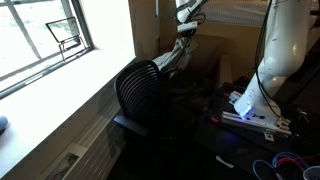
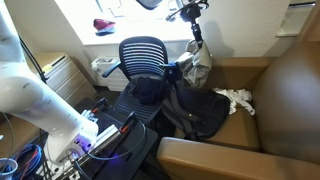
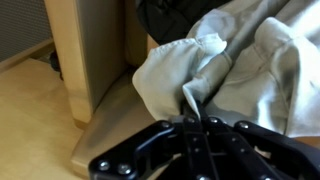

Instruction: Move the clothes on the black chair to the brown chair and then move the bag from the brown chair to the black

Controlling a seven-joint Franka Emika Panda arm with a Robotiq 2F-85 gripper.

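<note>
My gripper (image 2: 197,36) hangs above the gap between the two chairs. It is shut on a fold of a grey-beige cloth bag (image 2: 195,68), which dangles below it. In the wrist view the fingers (image 3: 193,118) pinch a thin edge of the bag (image 3: 250,70). In an exterior view the bag (image 1: 170,58) hangs just beyond the black chair (image 1: 135,90). The black chair (image 2: 145,55) stands under the window with dark fabric on its seat. The clothes (image 2: 237,99), a small whitish heap, lie on the seat of the brown chair (image 2: 275,125).
A large black backpack (image 2: 200,115) rests against the edge of the brown chair's seat, between the two chairs. A white robot base (image 1: 265,113) and cables sit beside the chairs. The window sill (image 2: 103,25) runs behind the black chair. A tan upright panel (image 3: 95,50) stands left of the bag.
</note>
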